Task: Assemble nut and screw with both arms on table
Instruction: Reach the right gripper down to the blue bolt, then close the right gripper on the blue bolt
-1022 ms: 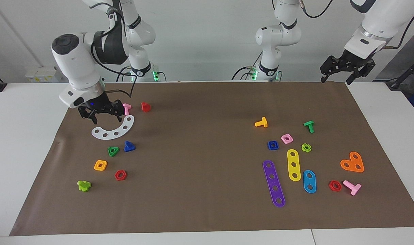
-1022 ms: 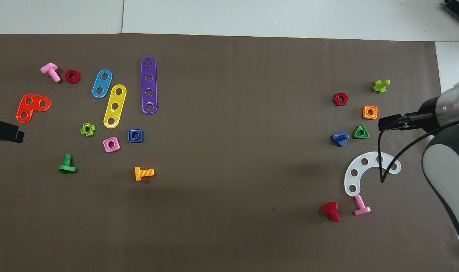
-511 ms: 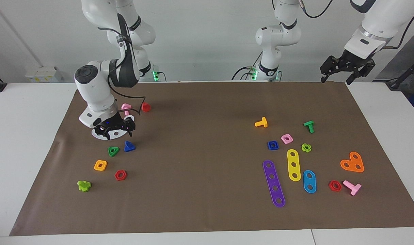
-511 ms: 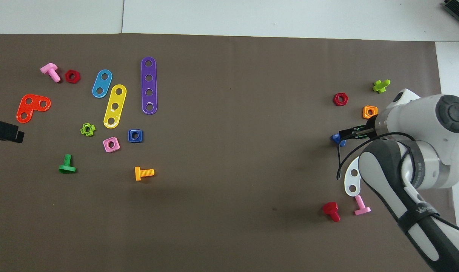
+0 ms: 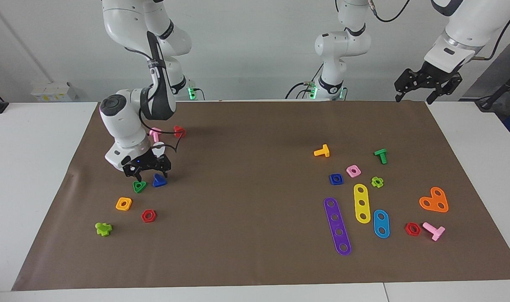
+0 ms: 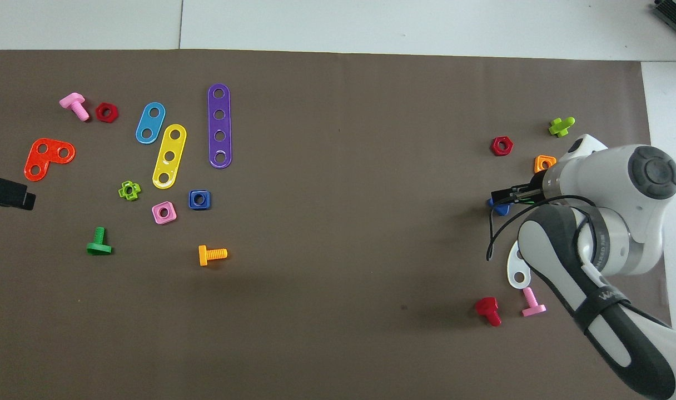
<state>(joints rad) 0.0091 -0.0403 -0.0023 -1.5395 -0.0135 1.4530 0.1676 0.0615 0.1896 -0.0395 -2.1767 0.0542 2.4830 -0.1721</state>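
I see the right pincer hanging low over the screw, its fingers spread apart and gripping nothing. In the facing view the screw sits at about 5 o'clock from the pincer's tips, just beside them; I cannot tell whether a finger touches it. The screw lies on the brown mat of the counter, at the right arm's end, with the green triangular nut just beside it at 9 o'clock in the facing view.

The screw is small and blue, with a flat triangular head. The nut is a blue square with rounded corners and a round centre hole; it lies flat toward the left arm's end, with the pink square nut at about 2 o'clock from it in the facing view.

From overhead, the right pincer covers part of the screw, leaving much of its blue in view, and the right arm hides most of the white curved plate. The left pincer waits raised over the mat at the left arm's end, fingers apart and idle; overhead only its black tip shows, cut off at the edge.
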